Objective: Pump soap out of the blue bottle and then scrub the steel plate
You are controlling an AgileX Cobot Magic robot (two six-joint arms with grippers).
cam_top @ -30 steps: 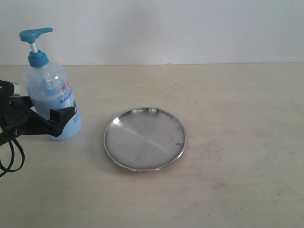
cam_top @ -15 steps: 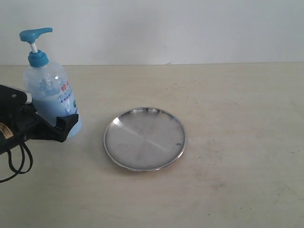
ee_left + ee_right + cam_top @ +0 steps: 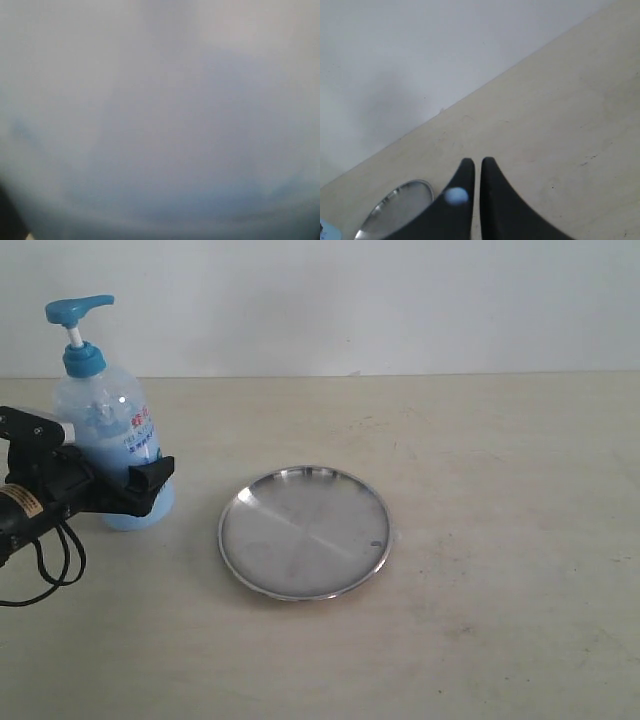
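Bottle: tall clear plastic pump bottle, teal-blue pump head and collar, red/green label print. Stands upright at far left of the pale beige table.
Soap: pale blue opaque soap fills lower part of the bottle, seen thru the clear wall.
L gripper: black left gripper comes in from the left edge, jaws around the bottle's lower body. Near finger lies flat against the wall, far one hidden behind. Not clamped on the bottle, jaws still open.
L wrist cam: only pale blue-grey blur, bottle wall right up against the lens.
Plate: round shallow shiny stainless-steel plate w/ raised rim, flat near table centre, right of the bottle and apart from it. Small dark speck near its right rim.
R gripper: black right gripper, seen only in its own cam. Fingers drawn together, thin slit between, holding nothing. It's above bare table, plate edge showing beside one finger.
Backdrop: plain white wall behind the table.
Cable: black cable loops under the L arm.
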